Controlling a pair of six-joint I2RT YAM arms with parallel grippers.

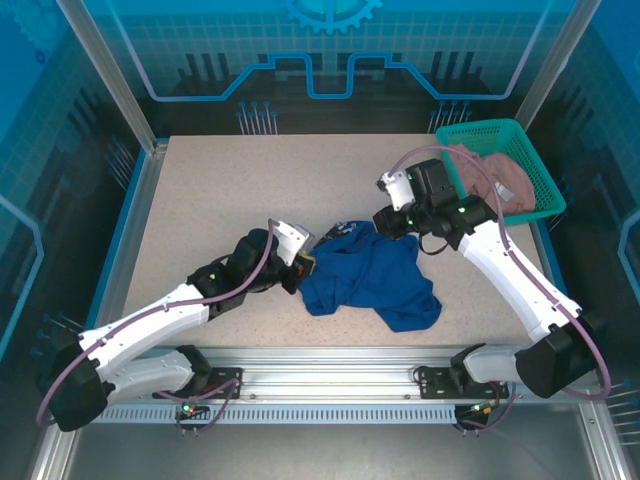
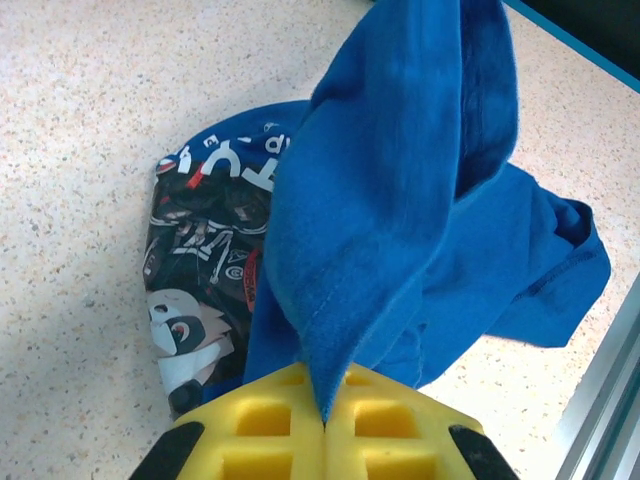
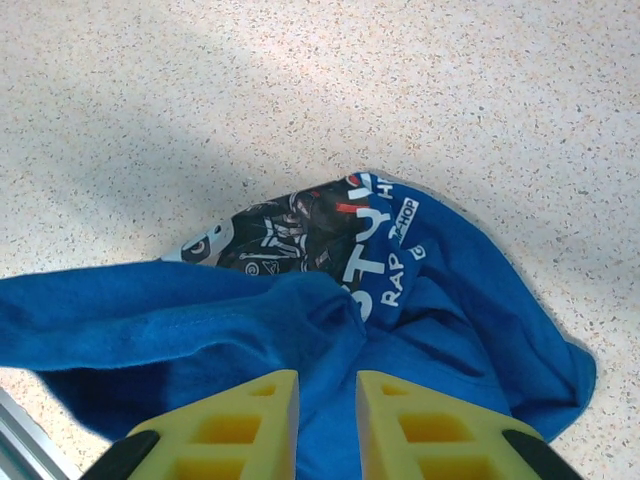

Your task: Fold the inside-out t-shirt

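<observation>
Left claw [image 2: 323, 402]: pads pressed flat together, pinching a raised fold of the inside-out t-shirt [image 2: 400, 200].
Right claw [image 3: 327, 405]: pads parted by a narrow gap, poised over the blue cloth; whether they touch it cannot be told.
Shirt's place: crumpled on the table [image 1: 220, 190], between the two claws.
Wrist views: a dark printed graphic [image 3: 300, 235] with pale lettering.
Top view: a green basket [image 1: 478, 130] at the far right holding a pinkish garment [image 1: 497, 175], well apart from the shirt.
</observation>
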